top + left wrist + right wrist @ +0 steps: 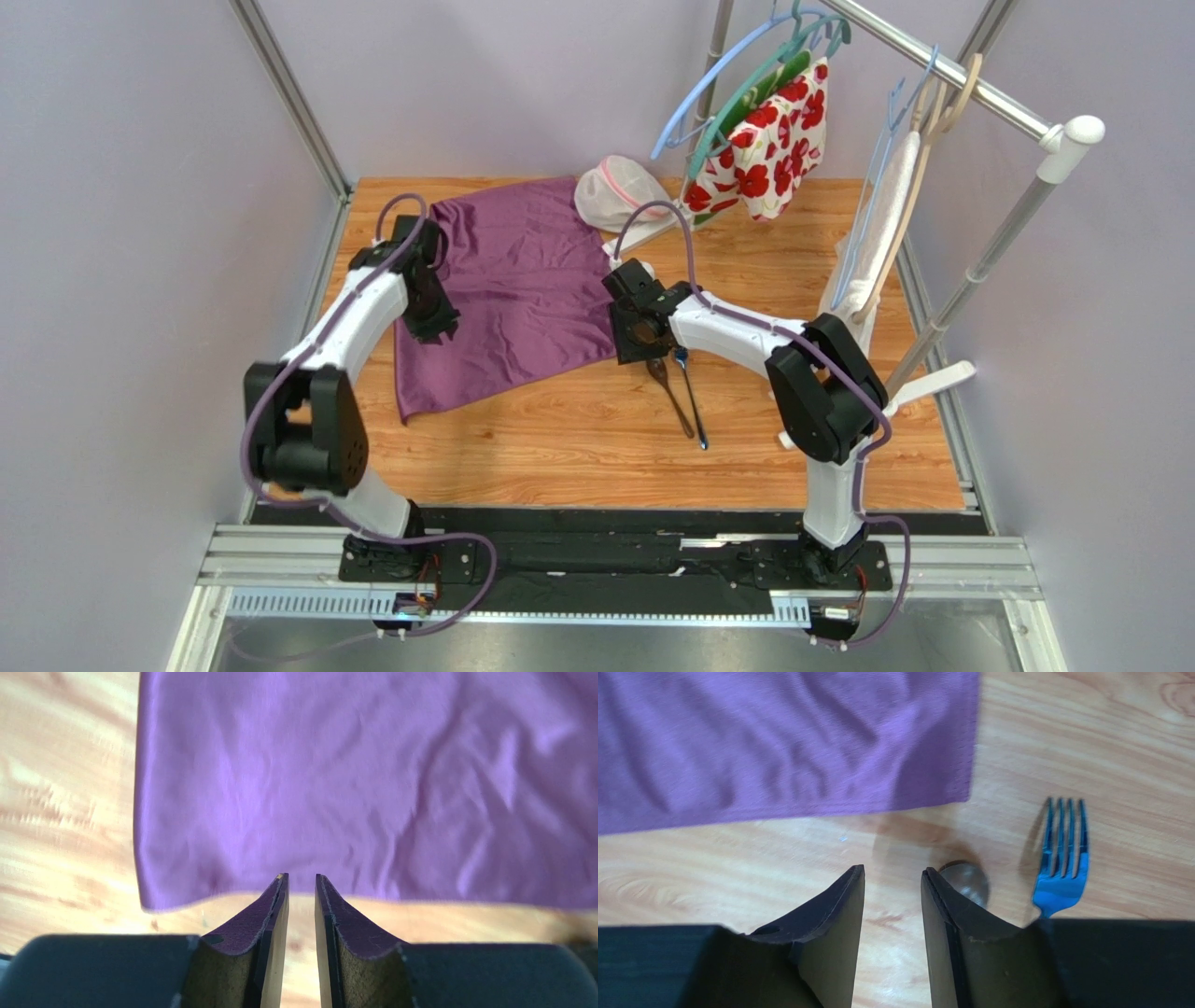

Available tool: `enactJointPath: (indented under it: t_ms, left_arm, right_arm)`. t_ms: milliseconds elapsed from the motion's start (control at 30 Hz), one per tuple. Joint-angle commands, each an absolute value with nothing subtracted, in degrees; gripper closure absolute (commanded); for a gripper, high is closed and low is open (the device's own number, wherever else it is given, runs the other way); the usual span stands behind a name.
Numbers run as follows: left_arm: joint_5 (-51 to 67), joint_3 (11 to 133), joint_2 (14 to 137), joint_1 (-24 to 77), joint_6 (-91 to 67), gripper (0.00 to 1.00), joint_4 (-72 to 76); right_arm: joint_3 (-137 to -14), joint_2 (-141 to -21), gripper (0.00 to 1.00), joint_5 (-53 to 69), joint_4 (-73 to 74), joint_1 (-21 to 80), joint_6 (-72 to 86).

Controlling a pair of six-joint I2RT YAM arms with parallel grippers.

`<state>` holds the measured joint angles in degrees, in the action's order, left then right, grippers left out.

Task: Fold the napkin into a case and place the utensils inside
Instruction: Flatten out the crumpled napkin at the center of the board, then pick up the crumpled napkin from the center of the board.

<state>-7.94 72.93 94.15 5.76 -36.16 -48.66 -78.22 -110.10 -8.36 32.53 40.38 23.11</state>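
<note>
The plum napkin lies spread flat on the wooden table; it also shows in the left wrist view and the right wrist view. My left gripper hovers at its left edge, jaws a narrow gap apart and empty. My right gripper is open and empty just off the napkin's near right corner. The two utensils lie side by side on the wood near the right gripper: a spoon, half hidden behind my right finger, and a fork.
A white mesh pouch lies at the napkin's far right corner. A clothes rack stands at the back right with hangers, a red-flowered white cloth and a cream garment. Grey walls enclose the table.
</note>
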Motion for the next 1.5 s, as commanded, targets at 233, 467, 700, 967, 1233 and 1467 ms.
enactJointPath:
  t_ms: [233,467,700,967,1233,1467]
  left_arm:
    - [4.48,62.58,82.45,-4.3,-39.11,0.72,-43.95]
    - [2.99,63.63,81.47,-7.12,-37.27,0.72,-44.12]
    - [4.56,62.41,81.13,-10.28,-36.56,0.7,-44.04]
    - [8.26,60.91,81.04,-10.55,-38.14,0.6,-45.34]
    - [7.47,59.77,79.63,-10.37,-42.1,0.59,-49.13]
    - [8.35,56.78,77.88,-10.37,-40.26,0.64,-45.8]
  right_arm:
    - [-78.49,-113.2,0.61,-11.51,31.2,35.69,22.85]
    - [-79.89,-113.03,0.6,-11.0,30.32,34.54,21.97]
    - [-87.62,-117.33,0.58,-9.93,31.19,34.54,22.68]
    - [-89.47,-121.46,0.59,-15.61,32.95,36.03,22.41]
    - [-90.34,-122.61,0.99,-19.24,33.4,37.62,22.68]
    - [-101.22,-117.25,1.0,-19.07,34.62,40.34,20.92]
